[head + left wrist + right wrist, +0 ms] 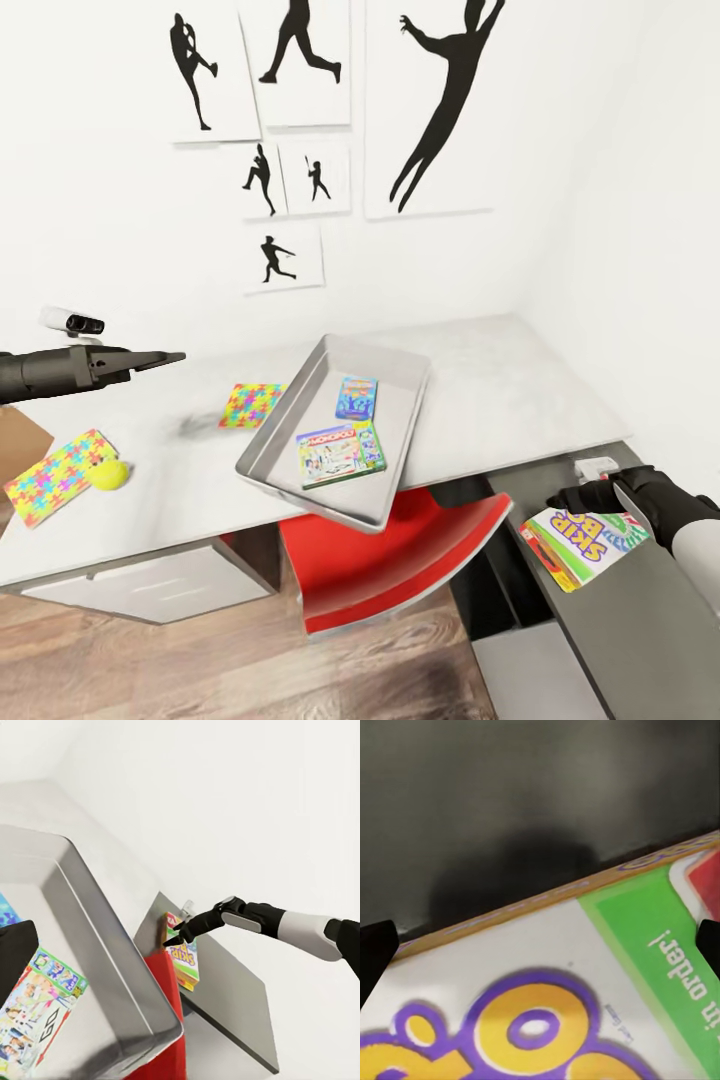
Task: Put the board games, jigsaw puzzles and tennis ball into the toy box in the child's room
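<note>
White walls, silhouette posters (300,120) of athletes up at 12 o'clock; pale table (500,390) across mid-frame, dark side unit (620,620) at 4 o'clock, red chair (400,560) tucked below.
Grey tray-like toy box (275,420) centre of table, tilted, near edge overhanging; holds two board games: small blue one (356,396) at its 12, Monopoly box (340,453) at its 6.
One jigsaw puzzle (250,404) flat at 9 o'clock of toy box, just beside; second jigsaw puzzle (58,474) far at 8 o'clock, tennis ball (107,472) touching its edge.
Left gripper (165,357) hovering at 9 o'clock over table, holding nothing, fingers wide open with a gap between.
Right gripper (585,497) at 4 o'clock, pinching yellow SKIP-BO game (580,545) by its top edge over side unit; same grip seen from left wrist (174,939).
</note>
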{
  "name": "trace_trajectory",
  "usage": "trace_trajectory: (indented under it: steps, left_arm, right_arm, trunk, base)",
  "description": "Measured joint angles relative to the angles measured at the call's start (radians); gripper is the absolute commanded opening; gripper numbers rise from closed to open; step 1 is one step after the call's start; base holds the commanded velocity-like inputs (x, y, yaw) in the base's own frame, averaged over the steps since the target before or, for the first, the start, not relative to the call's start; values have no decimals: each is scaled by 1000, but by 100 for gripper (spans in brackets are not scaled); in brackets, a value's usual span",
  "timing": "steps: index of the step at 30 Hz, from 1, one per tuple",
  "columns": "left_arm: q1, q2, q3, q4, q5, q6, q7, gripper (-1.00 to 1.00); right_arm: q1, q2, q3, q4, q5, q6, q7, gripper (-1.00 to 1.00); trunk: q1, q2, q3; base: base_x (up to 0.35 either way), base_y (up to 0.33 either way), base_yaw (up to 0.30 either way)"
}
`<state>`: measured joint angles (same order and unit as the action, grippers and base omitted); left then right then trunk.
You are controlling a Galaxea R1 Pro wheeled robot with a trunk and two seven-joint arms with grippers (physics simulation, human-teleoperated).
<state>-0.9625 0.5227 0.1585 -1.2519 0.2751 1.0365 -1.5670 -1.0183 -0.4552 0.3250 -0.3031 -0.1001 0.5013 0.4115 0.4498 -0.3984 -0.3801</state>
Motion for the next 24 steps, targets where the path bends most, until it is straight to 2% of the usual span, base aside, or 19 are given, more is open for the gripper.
trace_trajectory:
  steps: [7, 17, 24]
  left_arm:
    - [0, 0, 0, 0, 0, 0, 0, 100]
    - [0, 0, 0, 0, 0, 0, 0, 100]
    - [0, 0, 0, 0, 0, 0, 0, 100]
  right_arm:
    - [0, -1, 0, 0, 0, 0, 0, 100]
    - [0, -1, 0, 0, 0, 1, 1, 100]
    - [0, -1, -1, 0, 0, 1, 1, 100]
  trunk:
    - [0, 0, 0]
    - [0, 0, 0]
    - [0, 0, 0]
  base:
    - [-108, 0, 0]
    - [-15, 0, 0]
    - [-150, 0, 0]
